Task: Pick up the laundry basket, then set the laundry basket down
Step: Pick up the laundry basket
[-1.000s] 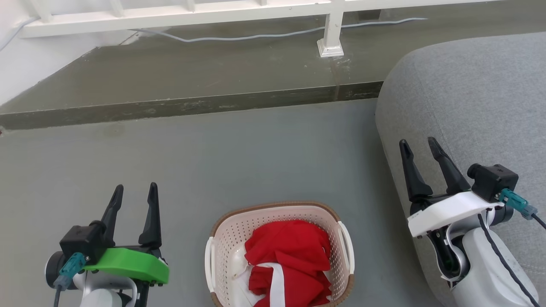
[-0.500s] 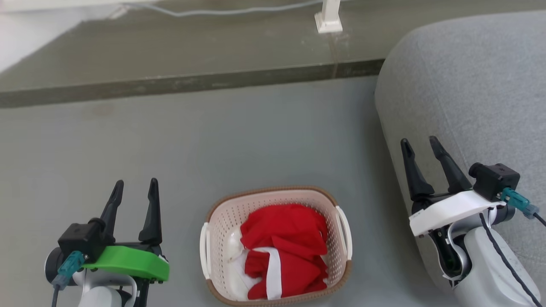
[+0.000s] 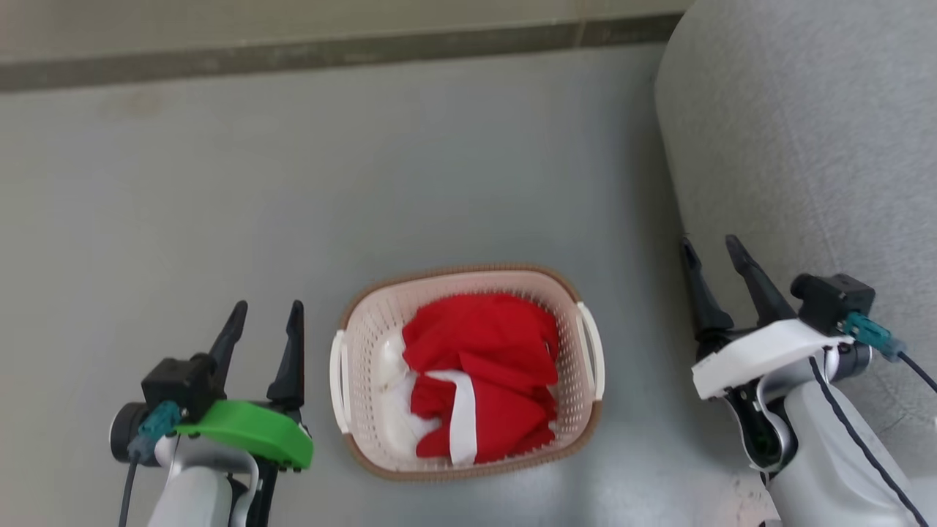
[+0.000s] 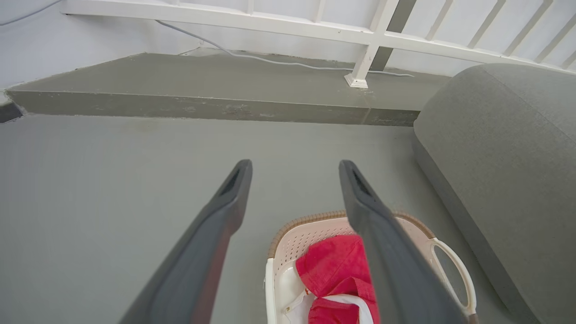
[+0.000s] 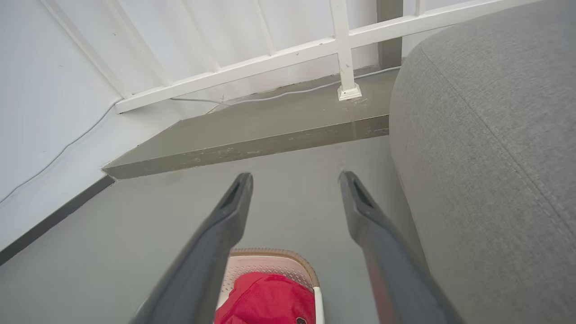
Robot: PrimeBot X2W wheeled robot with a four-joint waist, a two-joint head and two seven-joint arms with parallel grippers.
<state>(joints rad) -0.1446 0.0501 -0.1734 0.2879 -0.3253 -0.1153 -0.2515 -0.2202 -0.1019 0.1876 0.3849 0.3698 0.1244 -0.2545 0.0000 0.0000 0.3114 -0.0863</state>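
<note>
Grey matte floor (image 3: 293, 183) lies under everything. Nearest the robot, the left tool (image 3: 268, 306) and the right tool (image 3: 707, 241) hover over it, each with its two dark fingers spread wide and empty. Between the two tools, touching neither, the laundry basket (image 3: 366, 344) stands upright on the floor, with a brown rim and a white handle on each side. The left tool is just beside its left handle (image 3: 338, 380), and the right tool is farther off. Inside lie a crumpled red garment (image 3: 483, 344) and some white cloth (image 3: 392, 410). On the robot's right a grey upholstered sofa (image 3: 805, 146) rises from the floor, close behind the right tool. Farther off, a darker raised step (image 4: 202, 81) crosses the room. A white railing (image 4: 270, 24) stands on it, a pale cable (image 4: 279, 62) trails along it, and a white wall (image 5: 54, 90) closes the back.
</note>
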